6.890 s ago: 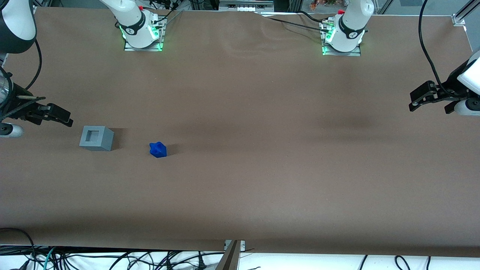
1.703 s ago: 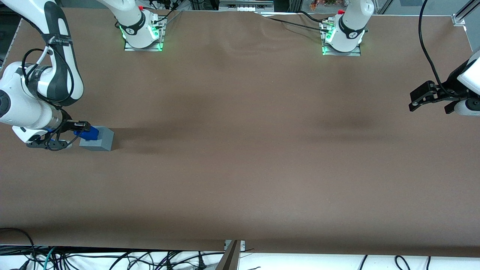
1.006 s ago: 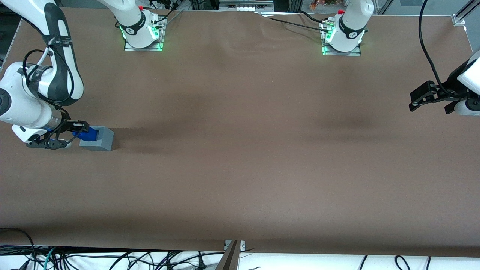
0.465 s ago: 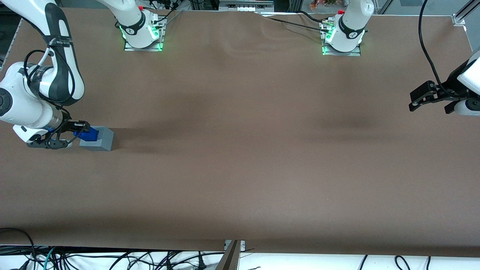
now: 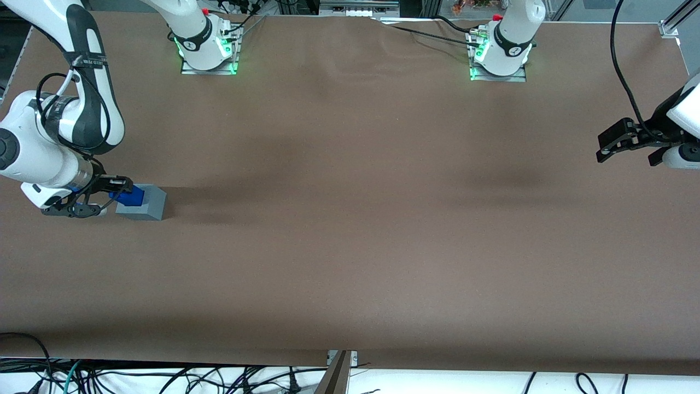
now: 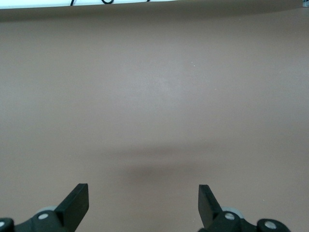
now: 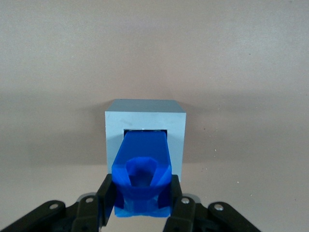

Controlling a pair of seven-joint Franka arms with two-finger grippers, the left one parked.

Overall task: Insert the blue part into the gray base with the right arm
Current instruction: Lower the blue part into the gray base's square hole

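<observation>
Holding steady over the last second in the front view, the gripper keeps the blue part at the gray base; in the wrist view its fingers clamp the blue part, whose end meets the base's recess, so seating likely remains

Robotics lab: brown-covered table, bolted arm bases with green lights, loose cables along table edge, aluminium framing.
</observation>
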